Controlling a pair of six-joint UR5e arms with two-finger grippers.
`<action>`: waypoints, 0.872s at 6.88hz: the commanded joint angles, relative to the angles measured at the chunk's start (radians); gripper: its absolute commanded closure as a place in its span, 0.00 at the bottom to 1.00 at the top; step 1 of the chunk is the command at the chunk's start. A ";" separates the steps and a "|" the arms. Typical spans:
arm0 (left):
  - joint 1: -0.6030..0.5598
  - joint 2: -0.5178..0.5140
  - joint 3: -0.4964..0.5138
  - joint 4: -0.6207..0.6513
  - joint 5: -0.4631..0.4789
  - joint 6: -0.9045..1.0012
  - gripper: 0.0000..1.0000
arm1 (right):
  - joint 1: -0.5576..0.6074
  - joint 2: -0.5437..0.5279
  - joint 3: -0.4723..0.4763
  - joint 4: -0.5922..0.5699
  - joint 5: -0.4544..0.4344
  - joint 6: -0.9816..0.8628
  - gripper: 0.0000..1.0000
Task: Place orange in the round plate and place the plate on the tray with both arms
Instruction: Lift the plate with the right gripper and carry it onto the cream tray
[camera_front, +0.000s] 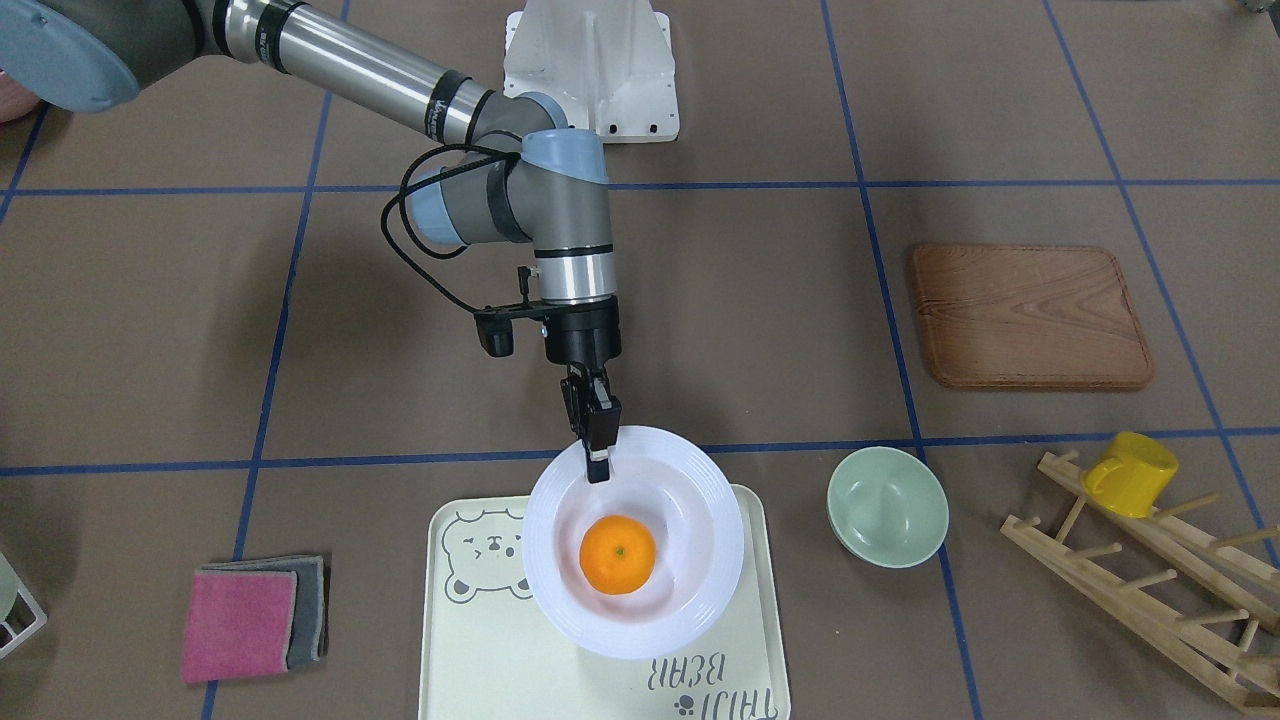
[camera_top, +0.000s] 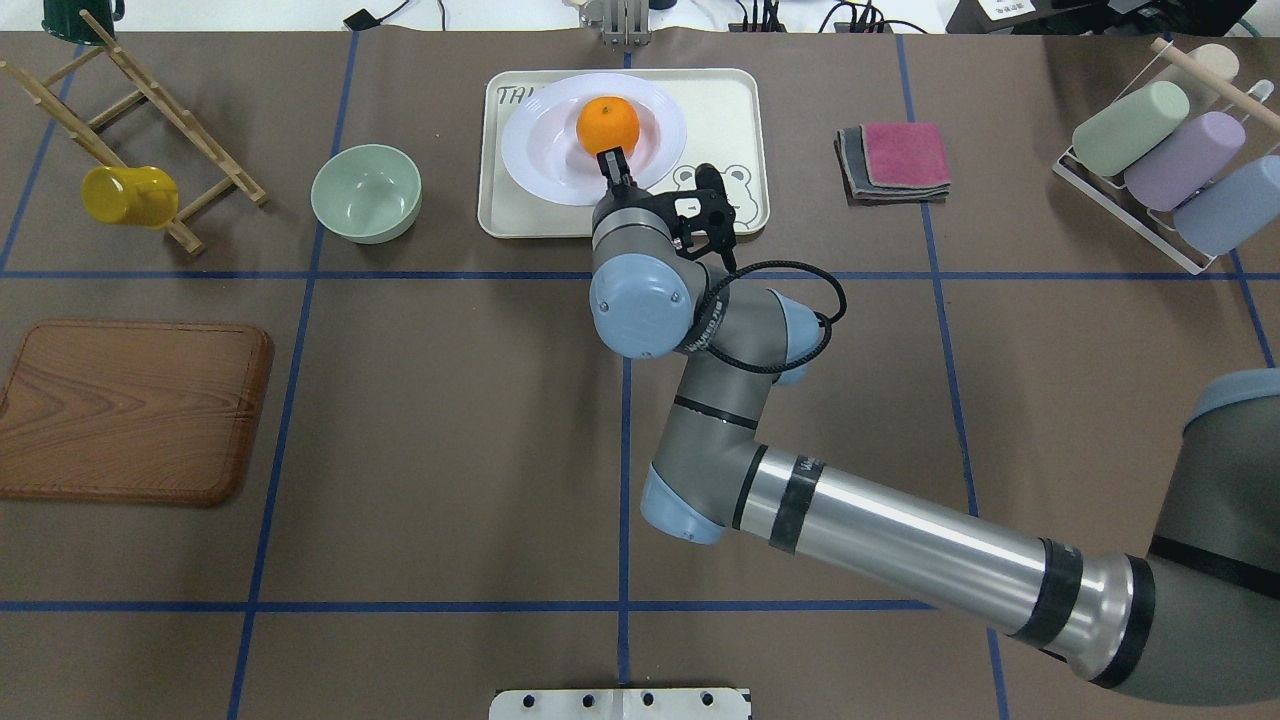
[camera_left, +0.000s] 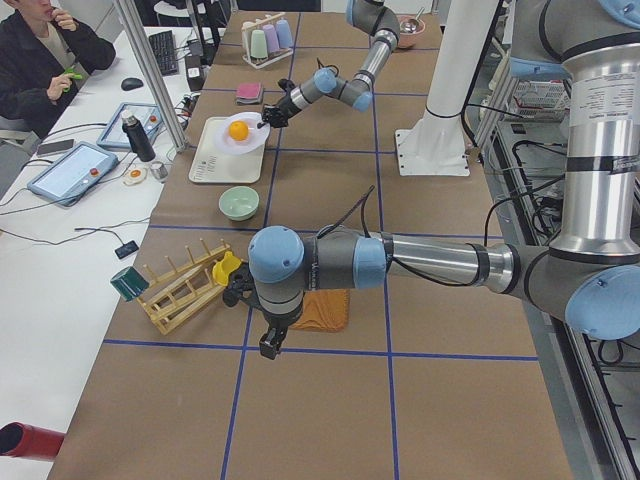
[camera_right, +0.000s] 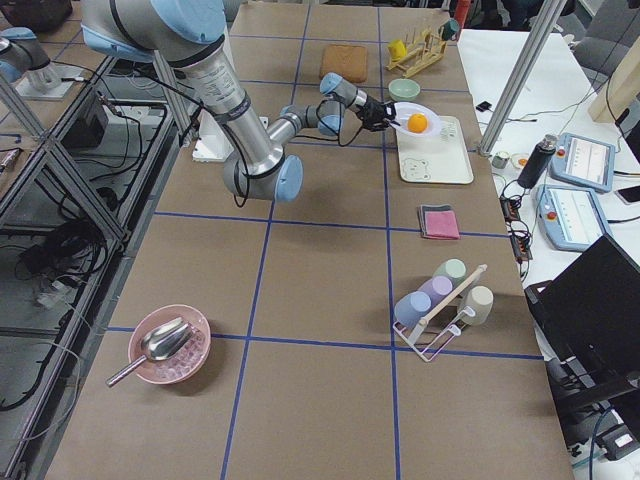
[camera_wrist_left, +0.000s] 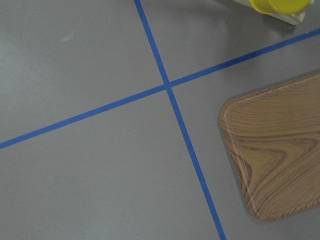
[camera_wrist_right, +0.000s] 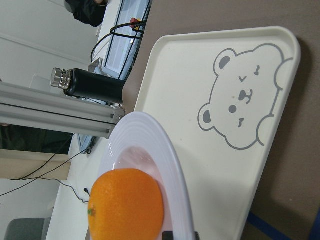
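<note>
Robotics lab test bench
Blue-taped grid table (camera_top: 450, 450), aluminium posts (camera_right: 524, 70) and control tablets (camera_right: 585, 160) at the side view's right edge.

"BEAR" in grey lettering (camera_front: 724, 675) on tray (camera_front: 480, 650), second word unclear

Glossy plate (camera_front: 712, 565), dimpled orange (camera_front: 617, 554)

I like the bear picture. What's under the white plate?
The cream tray lies under the plate. Its bear face shows beside it; the tray's middle is hidden.
</note>
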 joint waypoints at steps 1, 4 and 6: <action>0.001 -0.001 0.001 0.000 -0.001 -0.001 0.01 | 0.054 0.075 -0.211 -0.012 0.038 0.034 1.00; 0.003 -0.003 0.000 0.000 -0.001 -0.001 0.01 | 0.050 0.083 -0.220 0.037 0.043 0.062 0.57; 0.003 -0.003 -0.002 0.000 -0.001 -0.001 0.01 | 0.044 0.073 -0.194 0.036 0.040 0.074 0.04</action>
